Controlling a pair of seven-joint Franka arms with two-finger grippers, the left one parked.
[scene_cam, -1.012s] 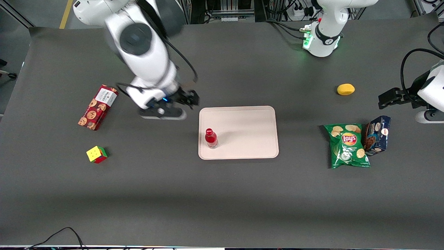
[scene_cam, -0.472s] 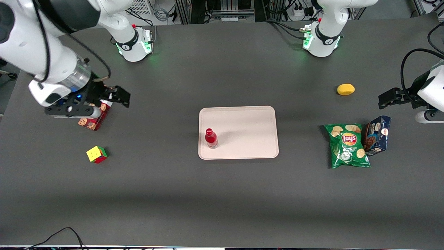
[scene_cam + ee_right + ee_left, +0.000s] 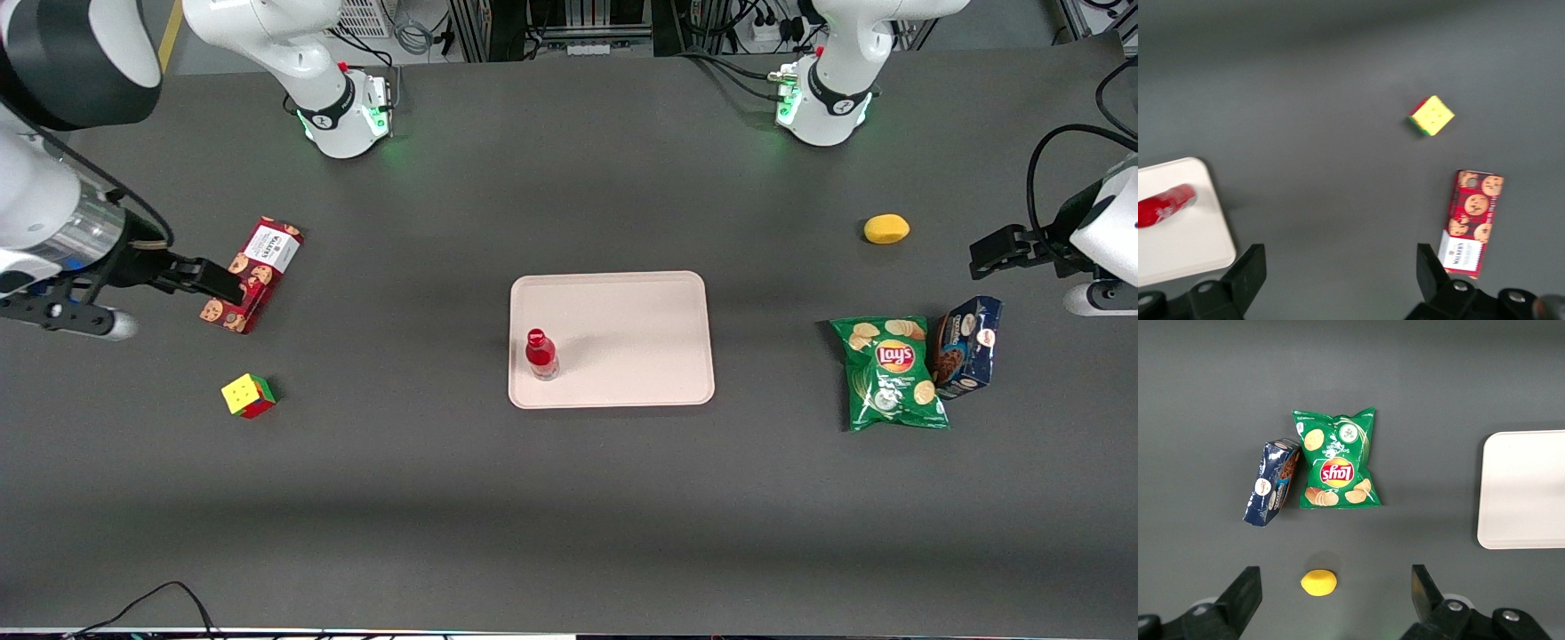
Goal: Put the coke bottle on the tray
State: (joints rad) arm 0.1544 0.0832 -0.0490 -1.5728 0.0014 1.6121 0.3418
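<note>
The coke bottle, red cap and red label, stands upright on the pale pinkish tray, near the tray's edge toward the working arm's end. In the right wrist view, the bottle shows on a corner of the tray. My gripper hangs above the table at the working arm's end, beside the red cookie box and well apart from the tray. It is open, with only bare table between its fingers. The left wrist view catches an empty end of the tray.
A red cookie box lies beside my gripper, and a colourful cube sits nearer the front camera. Toward the parked arm's end lie a yellow lemon, a green Lay's bag and a blue snack box.
My gripper has swung away from the tray's edge to the working arm's end of the table, past the cookie box. The bottle has stayed upright on the tray.
</note>
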